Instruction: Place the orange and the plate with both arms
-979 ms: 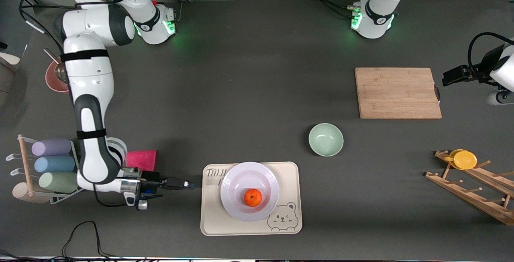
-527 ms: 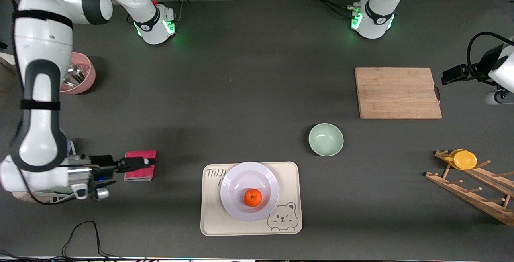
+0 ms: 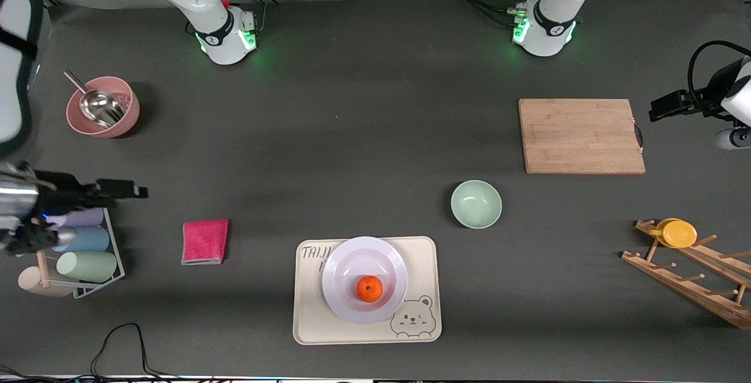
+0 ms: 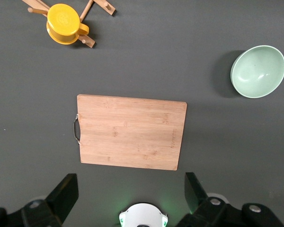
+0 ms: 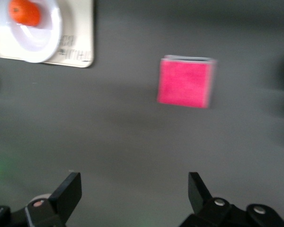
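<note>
The orange (image 3: 369,288) lies on the white plate (image 3: 352,263), which sits on the cream bear-print tray (image 3: 311,312) near the front camera. Both also show in the right wrist view, the orange (image 5: 24,12) on the plate (image 5: 42,42). My right gripper (image 3: 138,190) is open and empty, up in the air at the right arm's end of the table, over bare table beside the cup rack. My left gripper (image 3: 657,108) is open and empty, up in the air at the left arm's end, beside the wooden cutting board (image 3: 581,135).
A pale-green bowl (image 3: 476,203) stands between tray and board. A pink cloth (image 3: 205,241) lies beside the tray. A pink bowl with a metal scoop (image 3: 102,107), a rack of pastel cups (image 3: 82,242), and a wooden peg rack with a yellow cup (image 3: 677,233) stand at the table's ends.
My right arm has swung away from the tray, past the pink cloth, toward the right arm's end of the table and risen. The left arm has hardly moved. Orange and plate stay put.
</note>
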